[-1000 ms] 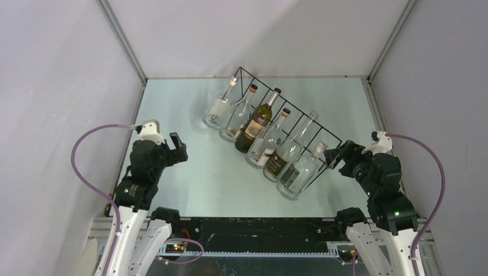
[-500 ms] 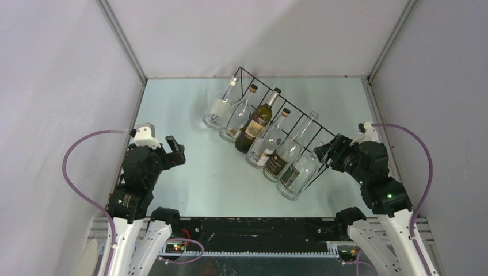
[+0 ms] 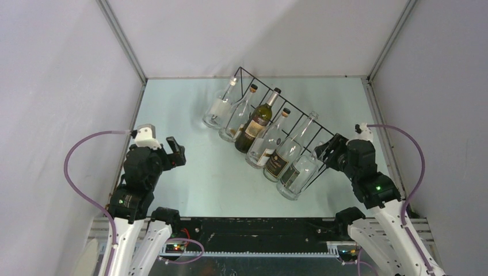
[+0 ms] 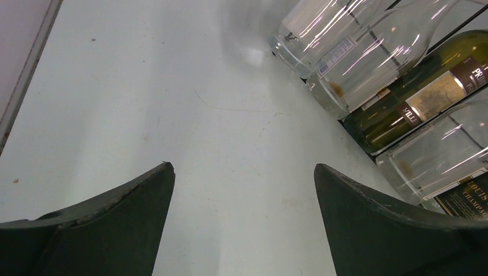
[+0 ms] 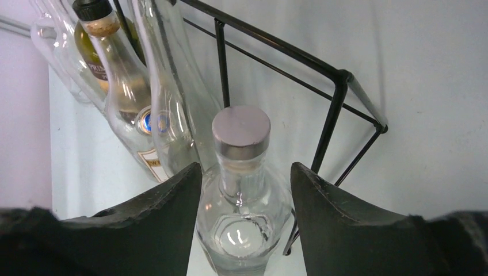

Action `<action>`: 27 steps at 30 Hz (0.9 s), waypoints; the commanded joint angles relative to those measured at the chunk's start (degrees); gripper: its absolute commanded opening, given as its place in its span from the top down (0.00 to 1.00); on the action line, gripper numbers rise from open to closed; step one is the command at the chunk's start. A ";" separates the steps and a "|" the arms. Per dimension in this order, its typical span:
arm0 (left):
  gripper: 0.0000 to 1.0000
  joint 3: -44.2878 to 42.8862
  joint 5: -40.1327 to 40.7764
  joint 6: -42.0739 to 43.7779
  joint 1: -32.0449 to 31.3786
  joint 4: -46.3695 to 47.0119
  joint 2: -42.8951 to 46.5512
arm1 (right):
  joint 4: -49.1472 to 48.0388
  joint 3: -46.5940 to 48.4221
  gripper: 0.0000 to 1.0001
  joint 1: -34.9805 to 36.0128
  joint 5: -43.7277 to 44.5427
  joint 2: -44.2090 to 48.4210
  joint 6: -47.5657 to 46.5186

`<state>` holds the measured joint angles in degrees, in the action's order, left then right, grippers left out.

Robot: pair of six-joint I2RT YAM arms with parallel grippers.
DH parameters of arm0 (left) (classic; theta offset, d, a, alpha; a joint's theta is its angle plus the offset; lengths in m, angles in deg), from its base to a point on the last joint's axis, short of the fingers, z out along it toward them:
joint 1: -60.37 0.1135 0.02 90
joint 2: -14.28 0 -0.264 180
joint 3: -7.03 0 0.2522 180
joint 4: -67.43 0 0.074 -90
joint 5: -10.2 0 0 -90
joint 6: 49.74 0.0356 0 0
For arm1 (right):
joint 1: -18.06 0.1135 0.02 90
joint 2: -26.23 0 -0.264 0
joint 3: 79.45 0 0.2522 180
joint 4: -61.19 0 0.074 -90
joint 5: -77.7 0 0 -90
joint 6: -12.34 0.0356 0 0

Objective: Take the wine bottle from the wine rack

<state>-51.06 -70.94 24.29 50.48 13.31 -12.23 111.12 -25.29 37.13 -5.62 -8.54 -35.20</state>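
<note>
Between our right fingers (image 5: 167,218) we are straddling the neck of the end bottle (image 5: 241,190), its length running straight ahead of them; they are standing apart, not gripping.

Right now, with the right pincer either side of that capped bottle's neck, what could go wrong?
The right pincer straddles the smooth glass neck of the capped bottle; the grip may slip when pulling. The wine rack wire runs close beside it, so a finger might snag and drag the rack. The neighbouring clear bottle lies close and could be knocked.
</note>
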 commanded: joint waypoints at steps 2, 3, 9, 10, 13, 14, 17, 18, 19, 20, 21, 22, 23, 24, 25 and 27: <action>0.02 0.48 0.09 0.98 -0.31 1.97 -0.42 | -6.22 -1.66 0.41 0.42 2.59 -1.35 2.14; 0.02 0.48 0.05 1.01 -0.31 2.00 -0.51 | -6.60 -1.83 0.42 0.47 2.56 -1.66 2.18; 0.02 0.48 -0.17 1.03 -0.31 2.02 -0.74 | -9.44 -2.57 0.44 0.73 3.36 -5.29 2.23; 0.02 0.55 -0.23 1.03 -0.31 1.99 -0.74 | -9.71 -2.64 0.45 0.80 3.65 -5.66 2.16; 0.02 0.57 -0.44 1.11 -0.31 2.02 -0.79 | -11.43 -2.92 0.46 1.03 3.92 -7.37 1.99; 0.02 0.57 -0.47 1.11 -0.31 2.03 -0.82 | -11.80 -2.99 0.47 1.09 3.99 -7.75 1.81; 0.02 0.57 -0.44 1.11 -0.31 2.07 -0.91 | -13.03 -3.12 0.51 1.50 4.17 -9.26 1.75; 0.02 0.61 -0.43 1.11 -0.31 2.11 -0.92 | -13.57 -3.22 0.52 1.63 4.30 -9.44 1.75; 0.02 0.64 -0.54 1.11 -0.31 2.12 -1.03 | -13.88 -3.55 0.55 1.90 4.59 -9.64 1.86; 0.02 0.65 -0.53 1.11 -0.31 2.06 -1.11 | -14.73 -3.78 0.58 2.05 4.67 -9.68 1.89; 0.02 0.59 -0.58 1.11 -0.31 2.09 -1.21 | -15.12 -4.29 0.64 2.38 4.66 -9.63 1.85; 0.02 0.57 -0.64 1.11 -0.35 2.10 -1.28 | -15.87 -4.66 0.66 2.73 4.71 -9.34 1.85; 0.02 0.57 -0.62 1.11 -0.33 2.07 -1.41 | -16.13 -4.77 0.71 2.90 4.74 -9.13 1.84; 0.02 0.57 -0.60 1.11 -0.31 2.07 -1.43 | -16.52 -4.86 0.76 3.43 4.74 -8.77 1.64; 0.02 0.57 -0.60 1.11 -0.31 2.10 -1.51 | -16.67 -4.88 0.78 3.74 4.77 -8.54 1.52; 0.02 0.59 -0.58 1.11 -0.31 2.09 -1.58 | -16.97 -4.89 0.85 4.71 5.20 -7.50 1.34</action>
<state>-50.63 -71.02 24.29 50.48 13.68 -13.45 98.15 -29.77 39.95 -1.56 -17.41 -33.24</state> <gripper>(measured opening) 0.985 0.412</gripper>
